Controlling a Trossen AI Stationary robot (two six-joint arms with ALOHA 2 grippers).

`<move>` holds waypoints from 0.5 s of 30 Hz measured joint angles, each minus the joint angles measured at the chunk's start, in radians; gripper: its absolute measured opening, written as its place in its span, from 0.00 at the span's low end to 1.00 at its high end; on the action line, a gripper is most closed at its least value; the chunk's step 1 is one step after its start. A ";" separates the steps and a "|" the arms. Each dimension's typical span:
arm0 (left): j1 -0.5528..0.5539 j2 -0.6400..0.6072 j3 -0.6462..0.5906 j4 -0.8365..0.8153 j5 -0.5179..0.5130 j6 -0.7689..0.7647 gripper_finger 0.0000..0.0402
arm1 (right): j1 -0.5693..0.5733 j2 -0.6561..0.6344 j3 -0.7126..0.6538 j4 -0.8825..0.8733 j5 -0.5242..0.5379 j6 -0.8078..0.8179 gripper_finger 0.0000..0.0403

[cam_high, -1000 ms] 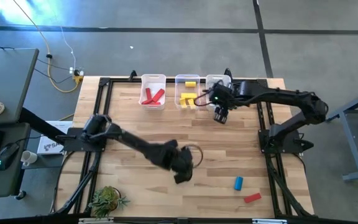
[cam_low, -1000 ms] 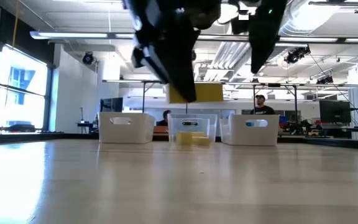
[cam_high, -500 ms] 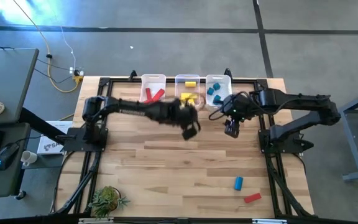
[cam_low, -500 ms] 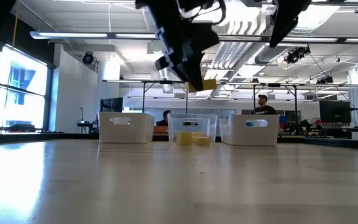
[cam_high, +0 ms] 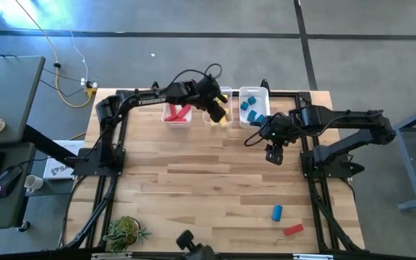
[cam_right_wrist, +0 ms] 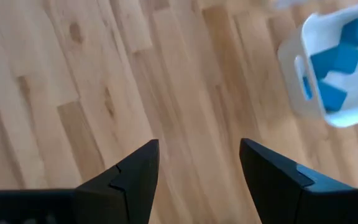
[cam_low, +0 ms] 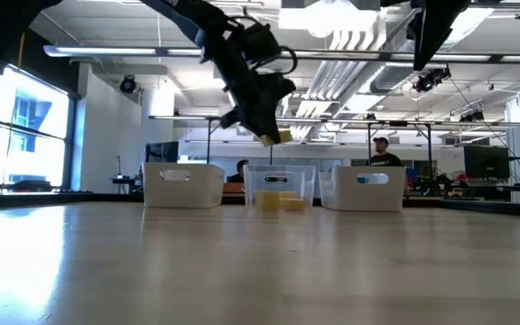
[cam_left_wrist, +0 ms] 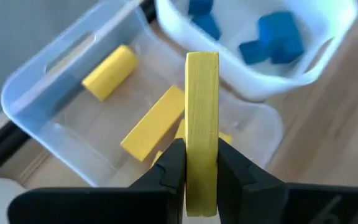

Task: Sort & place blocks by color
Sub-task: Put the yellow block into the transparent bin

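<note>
- Yellow bar (cam_left_wrist: 202, 124) clamped edge-on between left gripper (cam_left_wrist: 201, 168) fingers, held in the air above the middle bin (cam_left_wrist: 55, 124).
- Middle bin has a yellow cylinder (cam_left_wrist: 109, 72) and another yellow bar (cam_left_wrist: 154, 122); blue blocks (cam_left_wrist: 277, 37) in the next bin (cam_left_wrist: 241, 81).
- Left arm reaches across the table's far side, gripper over the bins.
- Right gripper (cam_right_wrist: 197, 162) fingers apart, empty, above bare wood just beside the blue bin.
- Blue block (cam_high: 276, 212) and red block (cam_high: 292, 230) lie on the table (cam_high: 193, 188) near the front right corner.
</note>
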 joint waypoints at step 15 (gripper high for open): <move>0.044 0.052 -0.001 0.103 0.007 0.036 0.18 | 0.046 0.000 0.000 -0.021 -0.002 0.028 0.52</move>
